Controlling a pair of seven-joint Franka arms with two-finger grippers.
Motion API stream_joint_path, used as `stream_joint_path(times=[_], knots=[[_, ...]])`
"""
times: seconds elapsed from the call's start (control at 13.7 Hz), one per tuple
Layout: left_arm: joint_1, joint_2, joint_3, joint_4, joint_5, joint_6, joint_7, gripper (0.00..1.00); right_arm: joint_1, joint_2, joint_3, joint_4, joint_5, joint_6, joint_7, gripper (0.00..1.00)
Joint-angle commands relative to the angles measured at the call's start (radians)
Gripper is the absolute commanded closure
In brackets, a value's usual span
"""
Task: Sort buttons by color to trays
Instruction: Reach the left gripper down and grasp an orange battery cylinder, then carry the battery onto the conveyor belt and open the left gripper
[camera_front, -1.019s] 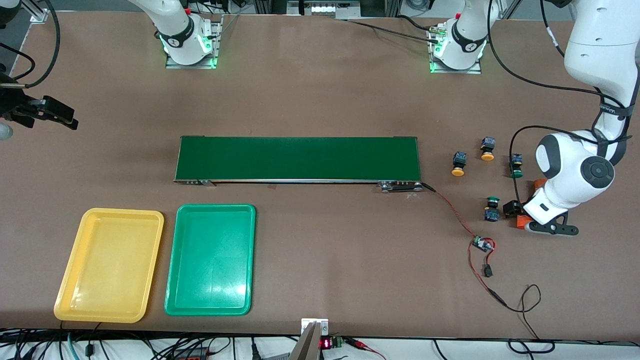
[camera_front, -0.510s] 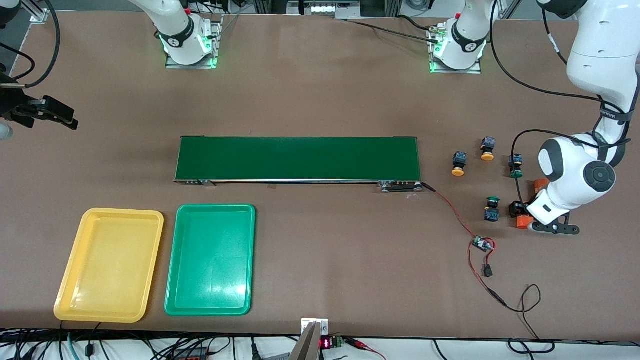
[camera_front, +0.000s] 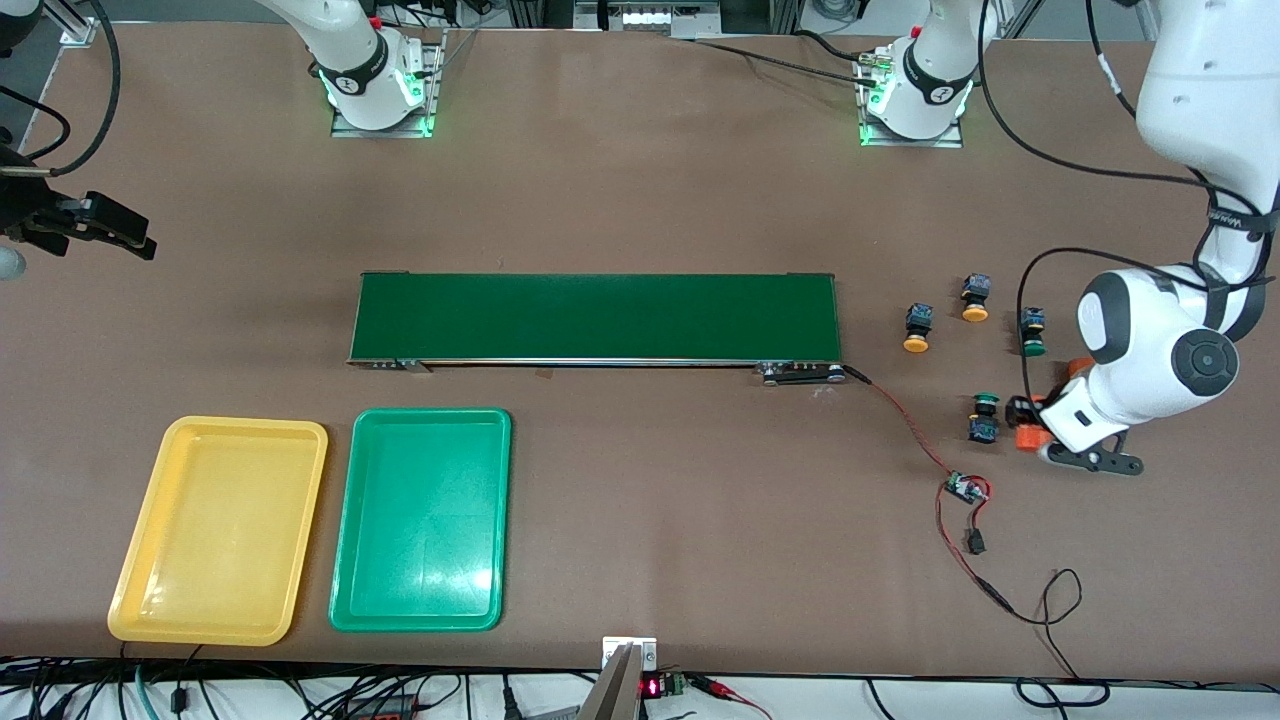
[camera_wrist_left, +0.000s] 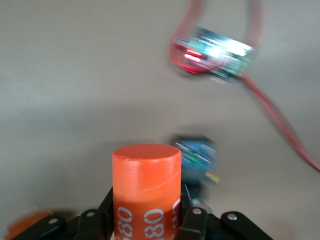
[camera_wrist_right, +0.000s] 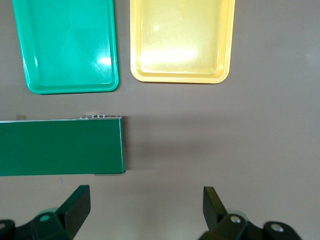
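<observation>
Four buttons lie past the conveyor's end at the left arm's end of the table: two yellow-capped (camera_front: 916, 330) (camera_front: 975, 298) and two green-capped (camera_front: 1032, 333) (camera_front: 984, 417). My left gripper (camera_front: 1028, 428) is beside the nearer green-capped button, shut on an orange cylinder (camera_wrist_left: 146, 185) marked "4680", not on a button. In the left wrist view that button's blue body (camera_wrist_left: 200, 157) shows just past the cylinder. The yellow tray (camera_front: 220, 530) and green tray (camera_front: 422, 520) sit side by side and empty toward the right arm's end. My right gripper (camera_wrist_right: 145, 205) waits open, holding nothing.
A long dark green conveyor belt (camera_front: 595, 317) lies across the table's middle. A red wire runs from it to a small circuit board (camera_front: 965, 489). A second orange cylinder (camera_front: 1075, 368) lies half hidden by the left arm.
The left gripper's jaws have shut on the orange cylinder and the hand has shifted a little toward the nearer green-capped button. The right arm has not moved.
</observation>
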Motion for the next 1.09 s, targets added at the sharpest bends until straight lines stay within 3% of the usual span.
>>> stream_joint_path(times=[0.0,0.36,0.66,0.87,0.95,1.02], knots=[[0.011,-0.064,-0.151,-0.014,-0.004,-0.208,0.020,0.85,0.003,-0.003,0.004,0.001,-0.015,0.004,-0.003,0.00],[-0.013,-0.070,-0.434,-0.027,0.013,-0.294,0.110,0.87,0.003,-0.003,0.004,0.001,-0.015,0.006,-0.001,0.00],[-0.093,-0.068,-0.459,-0.038,0.016,-0.232,0.431,0.89,0.003,-0.003,0.002,0.001,-0.015,0.007,-0.001,0.00],[-0.153,-0.064,-0.457,-0.114,0.084,-0.078,0.535,0.88,0.001,-0.003,0.002,0.001,-0.014,0.009,0.001,0.00],[-0.153,-0.065,-0.459,-0.130,0.112,-0.061,0.543,0.79,0.001,-0.003,0.004,0.001,-0.014,0.009,0.001,0.00],[-0.158,-0.065,-0.459,-0.133,0.128,-0.060,0.554,0.58,0.001,-0.003,0.002,0.001,-0.014,0.009,0.001,0.00]])
